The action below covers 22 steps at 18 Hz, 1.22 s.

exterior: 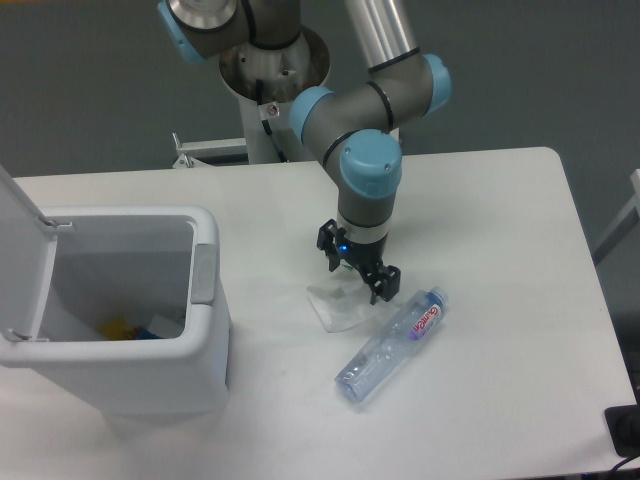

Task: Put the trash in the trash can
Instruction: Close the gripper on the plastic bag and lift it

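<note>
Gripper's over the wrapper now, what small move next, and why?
Probably lower straight down and close. The two-finger gripper hangs open right above the crumpled whitish translucent plastic wrapper, which lies flat on the white table beside the clear plastic bottle with blue cap. The white boxy trash can stands with its lid open.

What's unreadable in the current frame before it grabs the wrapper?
- Gripper to wrapper contact: one fixed overhead view, height unclear.
- Wrapper's top edge: hidden under the gripper.
- Trash can contents: near wall hides most; the coloured bits are too small to identify.
- Lid: cut off at the left edge.
</note>
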Tool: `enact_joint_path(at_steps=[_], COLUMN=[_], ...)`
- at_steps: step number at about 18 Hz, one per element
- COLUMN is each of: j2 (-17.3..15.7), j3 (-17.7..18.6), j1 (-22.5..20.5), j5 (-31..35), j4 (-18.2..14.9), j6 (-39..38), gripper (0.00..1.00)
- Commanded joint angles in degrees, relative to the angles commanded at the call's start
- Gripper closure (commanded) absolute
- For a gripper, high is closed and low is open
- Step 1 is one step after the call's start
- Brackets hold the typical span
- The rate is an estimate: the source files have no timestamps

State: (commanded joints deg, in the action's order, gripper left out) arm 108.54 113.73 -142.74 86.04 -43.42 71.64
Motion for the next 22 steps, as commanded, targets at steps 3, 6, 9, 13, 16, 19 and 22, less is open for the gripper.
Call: enact_joint_path(at_steps=[3,6,9,13,16,19,22], j2=[-0.09,-0.08,-1.13,-6.92,-12.29,-13.71,-13.8], j3=[-0.18,-0.17,-0.17,-0.78,-2.89,-7.8,-14.3], j1=[0.18,0.26,2.11,0.45,-5.61,-8.7,-8.79], j5=[-0.17,-0.35,-0.7,-7.08,-18.17,-24.93,-31.45], j4=[0.0,-0.09,-0.61,-2.1,-5.18,-5.27,-4.57], j6=[-2.73,-3.96,-4.58,-5.19,-7.48,-13.95,-30.28], gripper=[1.0,1.0,1.0,1.0,1.0,1.0,1.0])
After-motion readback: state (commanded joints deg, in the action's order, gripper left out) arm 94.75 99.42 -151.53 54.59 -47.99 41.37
